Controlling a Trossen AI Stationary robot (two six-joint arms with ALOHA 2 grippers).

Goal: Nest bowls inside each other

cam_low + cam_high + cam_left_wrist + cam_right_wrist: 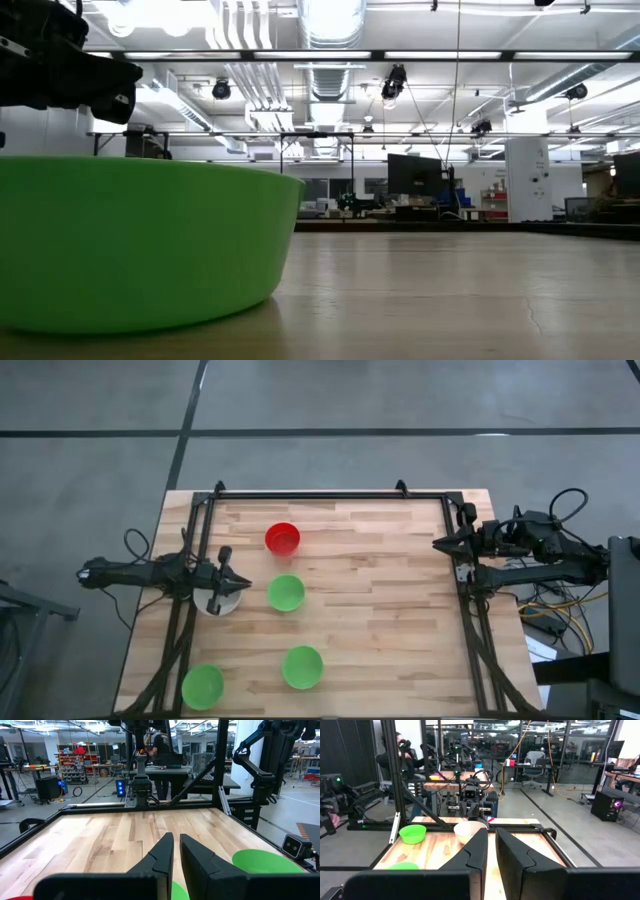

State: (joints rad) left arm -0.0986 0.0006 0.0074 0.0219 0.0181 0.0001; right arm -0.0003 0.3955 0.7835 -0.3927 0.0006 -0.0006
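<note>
hovering over the pale grey-white bowl (222, 604) at the left side of the counter (380, 560), the left end effector (240, 582) points toward the middle of the boards. its two dark fingers (162, 852) stand nearly together with only a thin slit between them, and nothing is seen gripped in that slit. whether the fingertips touch the pale bowl's rim cannot be told from above.

bowls, none nested, all standing apart:
- red bowl (283, 539): far of centre, on the left half.
- first green bowl (286, 593): just right of the left end effector's tip, nearer than the red one.
- second green bowl (302, 667): toward the near edge, about mid-width.
- third green bowl (203, 686): at the near left corner. a green bowl wall (140, 245) fills the left half of the low view; which of the three it is cannot be told.

the right end effector (440, 543) sits at the far right edge of the counter, beside the black frame rail (462, 590), well apart from every bowl. its fingers (477, 850) show a narrow gap and hold nothing.

a person (395, 757) sits at a desk in the room beyond the left side of the counter.
</note>
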